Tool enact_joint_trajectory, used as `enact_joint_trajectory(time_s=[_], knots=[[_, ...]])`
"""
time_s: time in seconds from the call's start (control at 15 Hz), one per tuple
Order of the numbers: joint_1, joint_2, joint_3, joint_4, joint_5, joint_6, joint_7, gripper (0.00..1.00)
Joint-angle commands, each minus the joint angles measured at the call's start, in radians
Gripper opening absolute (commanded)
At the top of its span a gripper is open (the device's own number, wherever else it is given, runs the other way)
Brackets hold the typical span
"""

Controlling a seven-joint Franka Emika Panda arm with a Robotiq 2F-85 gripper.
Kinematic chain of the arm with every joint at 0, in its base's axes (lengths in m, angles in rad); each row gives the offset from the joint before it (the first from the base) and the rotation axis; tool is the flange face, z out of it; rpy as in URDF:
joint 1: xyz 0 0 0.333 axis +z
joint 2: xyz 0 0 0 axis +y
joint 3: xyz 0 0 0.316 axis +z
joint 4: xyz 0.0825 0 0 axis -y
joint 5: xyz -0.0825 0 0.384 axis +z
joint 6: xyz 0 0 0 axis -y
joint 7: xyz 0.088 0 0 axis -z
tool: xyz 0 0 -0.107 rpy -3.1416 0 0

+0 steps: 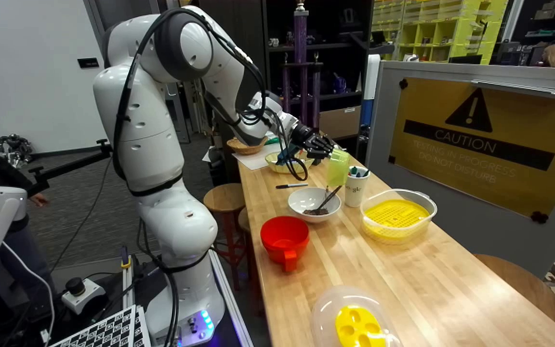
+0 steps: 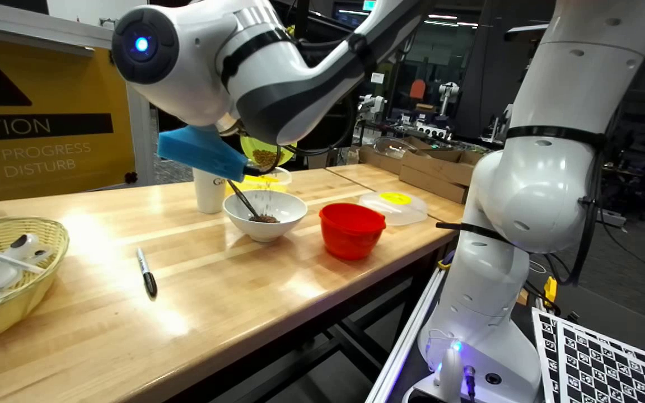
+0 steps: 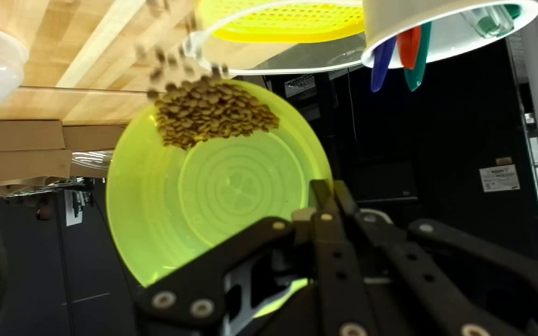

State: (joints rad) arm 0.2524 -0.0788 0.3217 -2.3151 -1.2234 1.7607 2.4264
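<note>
My gripper (image 1: 328, 146) is shut on the rim of a translucent yellow-green cup (image 1: 338, 167). In the wrist view the fingertips (image 3: 330, 186) pinch its edge, and small brown pellets (image 3: 215, 112) lie along its lower side and fall out over the rim. The cup is tilted, above a white bowl (image 1: 301, 200); in an exterior view it shows partly behind the arm (image 2: 251, 148). Pellets drop toward the white bowl (image 2: 266, 228), which has a brown heap inside. A dark-handled utensil (image 2: 242, 198) leans in that bowl. The fingers are hidden by the arm in that exterior view.
A red bowl (image 1: 284, 236) stands nearby. A white cup (image 1: 354, 192) of markers and a clear container with a yellow perforated insert (image 1: 397, 213) stand beside the white bowl. A marker (image 2: 146, 273), a wicker basket (image 2: 48, 280) and a clear lid (image 2: 412, 210) lie on the table.
</note>
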Motion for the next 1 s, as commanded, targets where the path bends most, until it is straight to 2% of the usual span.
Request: enact_joint_trajectory(time_s=[0.0, 0.93], knots=[[0.018, 0.022, -0.001, 0.015, -0.037, -0.052, 0.041, 0.01], [0.066, 0.074, 0.022, 0.020, -0.076, -0.201, 0.128, 0.01]])
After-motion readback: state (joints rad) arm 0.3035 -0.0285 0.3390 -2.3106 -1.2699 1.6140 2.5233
